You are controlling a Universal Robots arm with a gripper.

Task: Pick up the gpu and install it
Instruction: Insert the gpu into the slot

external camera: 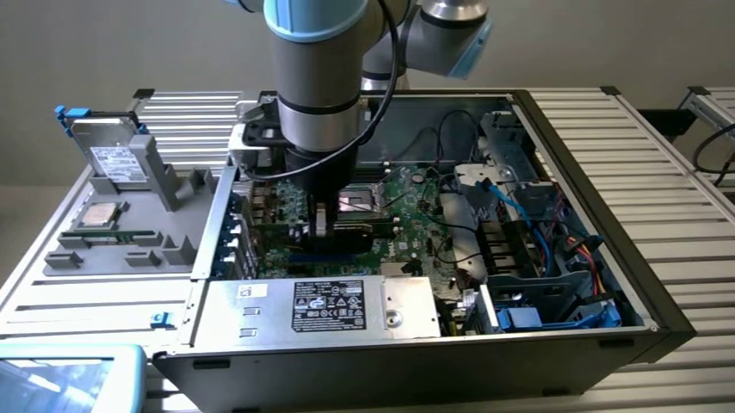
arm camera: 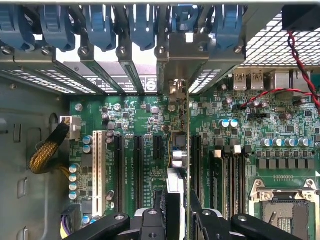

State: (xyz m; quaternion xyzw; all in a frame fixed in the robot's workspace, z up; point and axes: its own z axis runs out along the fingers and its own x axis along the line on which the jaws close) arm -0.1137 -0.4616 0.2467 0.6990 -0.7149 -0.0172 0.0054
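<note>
One hand (arm camera: 177,207) down inside the case (external camera: 402,372), and we see it pinched shut on the gpu (arm camera: 179,150), which stands on edge along the motherboard (arm camera: 130,115) slots, bracket toward the rear wall.

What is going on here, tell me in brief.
The arm's gripper is down inside the open computer case, shut on the gpu. It holds the card on edge over the motherboard and its expansion slots, bracket end toward the case's rear openings. Whether the card is seated in a slot cannot be told.
</note>
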